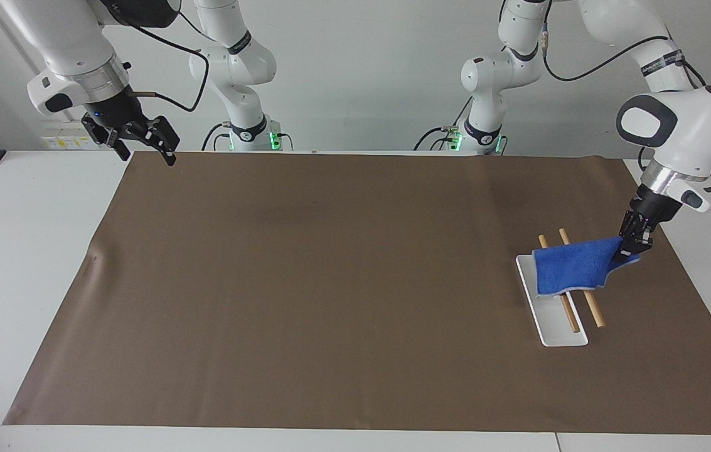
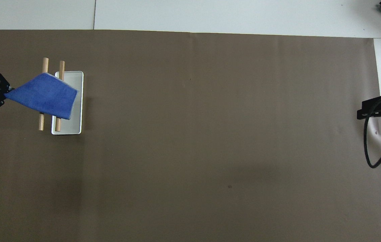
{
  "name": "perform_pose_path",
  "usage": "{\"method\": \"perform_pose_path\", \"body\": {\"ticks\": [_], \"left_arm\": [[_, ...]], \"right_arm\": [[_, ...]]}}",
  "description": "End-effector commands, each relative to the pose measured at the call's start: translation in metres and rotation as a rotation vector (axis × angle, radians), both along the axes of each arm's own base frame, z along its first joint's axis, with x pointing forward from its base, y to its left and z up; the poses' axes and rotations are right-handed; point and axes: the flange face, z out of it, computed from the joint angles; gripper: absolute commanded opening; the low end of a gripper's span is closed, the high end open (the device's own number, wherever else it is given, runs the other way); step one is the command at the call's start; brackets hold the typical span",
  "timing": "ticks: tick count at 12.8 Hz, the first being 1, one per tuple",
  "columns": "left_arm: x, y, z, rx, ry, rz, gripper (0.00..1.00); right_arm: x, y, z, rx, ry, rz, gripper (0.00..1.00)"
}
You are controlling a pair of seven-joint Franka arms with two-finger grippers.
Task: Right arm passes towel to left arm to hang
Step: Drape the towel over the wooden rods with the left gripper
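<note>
The bright-blue towel (image 1: 572,270) lies draped across two wooden rods (image 1: 593,307) that rest over a white tray (image 1: 559,329), at the left arm's end of the table. My left gripper (image 1: 628,251) is shut on the towel's corner and holds it stretched, just off the rods toward the table's end. In the overhead view the towel (image 2: 45,97) fans out from the left gripper (image 2: 3,95) over the rods (image 2: 41,122) to the tray (image 2: 71,129). My right gripper (image 1: 142,147) is open and empty, raised over the mat's edge at the right arm's end; it also shows in the overhead view (image 2: 375,111).
A brown mat (image 1: 330,282) covers most of the white table (image 1: 10,251). The two arm bases stand along the robots' edge of the table. A black cable (image 2: 375,154) loops down from the right arm's wrist.
</note>
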Motion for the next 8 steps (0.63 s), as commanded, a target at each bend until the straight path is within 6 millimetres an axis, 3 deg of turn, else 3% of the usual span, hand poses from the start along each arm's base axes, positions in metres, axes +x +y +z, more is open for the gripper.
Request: {"method": "perform_pose_path", "body": {"ticks": [1, 2, 8], "left_arm": [[-0.008, 0.002, 0.006, -0.013, 0.008, 0.006, 0.62], [-0.009, 0.006, 0.008, -0.014, 0.012, 0.006, 1.0], [-0.004, -0.003, 0.016, -0.007, -0.006, -0.011, 1.0]], "right_arm": [[-0.005, -0.001, 0.0, 0.01, -0.009, 0.025, 1.0], [-0.005, -0.001, 0.0, 0.01, -0.008, 0.024, 1.0], [-0.008, -0.002, 0.0, 0.013, -0.006, 0.021, 1.0]]}}
